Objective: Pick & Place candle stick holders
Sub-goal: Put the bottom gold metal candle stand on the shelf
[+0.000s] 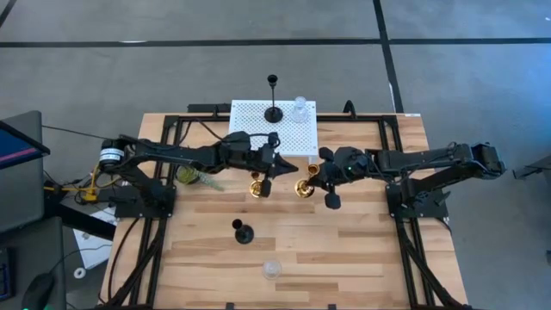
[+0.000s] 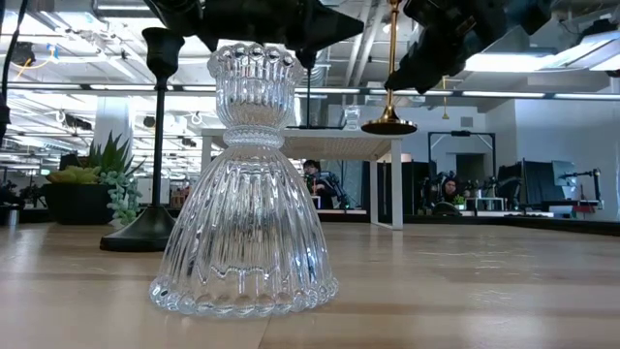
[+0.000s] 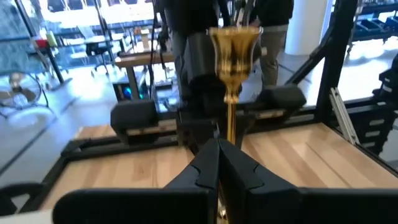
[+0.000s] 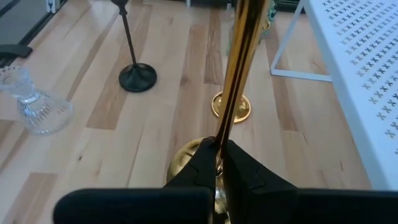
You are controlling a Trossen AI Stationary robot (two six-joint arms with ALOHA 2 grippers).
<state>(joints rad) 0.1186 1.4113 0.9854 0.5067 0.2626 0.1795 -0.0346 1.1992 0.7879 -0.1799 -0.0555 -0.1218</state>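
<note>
My left gripper is shut and empty above one shiny gold candle stick holder over the table's middle. My right gripper, just to its right, is shut on a second gold holder. A black holder stands on its round base nearer the front. A clear glass holder stands at the near edge. Another black holder and another clear one stand on the white platform at the far side. My left gripper holds nothing between its two fingers. The fingers lie level, coming from the table's left. The holder stands upright with its cup up; its base is on the table below the fingers. My right gripper pinches the second holder's stem between its two fingers, close above the round base. The fingers slant down from the table's right, across the stem. The holder hangs upright, its base lifted clear of the table.
A small green plant sits under the left arm. The white perforated platform stands on legs over the table's far middle. Bare wood lies at the near left and near right. People sit at desks beyond the table.
</note>
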